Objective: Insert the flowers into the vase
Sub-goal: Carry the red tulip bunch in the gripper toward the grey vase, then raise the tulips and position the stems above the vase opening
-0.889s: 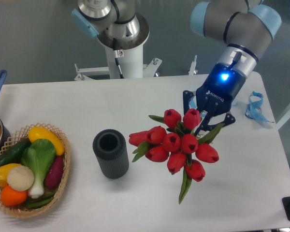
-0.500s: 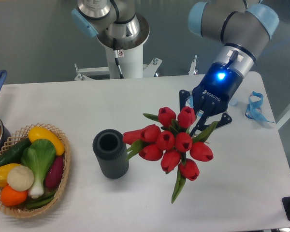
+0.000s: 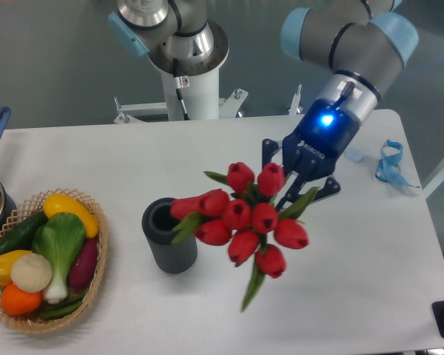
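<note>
Here, the tool (image 3: pixel 294 183), marked ROBOTIQ on its black body beneath a glowing blue light, is clamped on the flowers (image 3: pixel 240 222), holding the red bunch in the air above the white tabletop (image 3: pixel 207 155). The leftmost buds overlap the rim of the vase (image 3: pixel 169 237), which stands upright. A basket (image 3: pixel 96 275) of vegetables sits at far left.

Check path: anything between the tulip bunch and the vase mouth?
Nothing visible. The gripper holds the tulips in the air, with the leftmost bud and a leaf already overlapping the right rim of the grey ribbed vase. The wicker basket of vegetables sits well off to the left.
</note>
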You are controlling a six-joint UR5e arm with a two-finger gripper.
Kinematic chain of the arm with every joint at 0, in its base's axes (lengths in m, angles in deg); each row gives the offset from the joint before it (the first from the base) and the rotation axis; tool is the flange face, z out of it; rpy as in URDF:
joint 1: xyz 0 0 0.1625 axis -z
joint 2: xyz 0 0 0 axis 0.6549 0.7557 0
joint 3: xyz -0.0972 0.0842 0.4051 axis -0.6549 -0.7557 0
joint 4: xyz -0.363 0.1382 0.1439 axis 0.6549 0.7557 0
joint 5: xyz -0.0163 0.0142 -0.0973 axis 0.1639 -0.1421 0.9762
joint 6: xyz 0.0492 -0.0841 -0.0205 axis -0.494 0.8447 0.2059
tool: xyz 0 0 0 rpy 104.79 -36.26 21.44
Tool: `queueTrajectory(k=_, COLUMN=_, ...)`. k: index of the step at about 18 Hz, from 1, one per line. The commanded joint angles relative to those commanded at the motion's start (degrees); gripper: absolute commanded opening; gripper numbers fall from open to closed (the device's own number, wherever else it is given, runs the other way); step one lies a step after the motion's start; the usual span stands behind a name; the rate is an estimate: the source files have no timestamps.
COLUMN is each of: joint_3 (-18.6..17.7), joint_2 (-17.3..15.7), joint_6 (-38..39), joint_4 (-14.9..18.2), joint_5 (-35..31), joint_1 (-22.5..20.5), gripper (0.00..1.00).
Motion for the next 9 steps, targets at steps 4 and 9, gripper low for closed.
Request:
queueTrajectory(k=4, joint_3=-1.49, joint_2=0.18, joint_6=-0.09, joint_4=-0.70, joint_5=7.36, joint_1=1.85, gripper=0.10)
queueTrajectory(k=9, joint_3=-10.00, joint_2=-1.40, joint_6=-1.40, joint_4=-3.33, joint_5=15.46, joint_1=1.42, gripper=0.09)
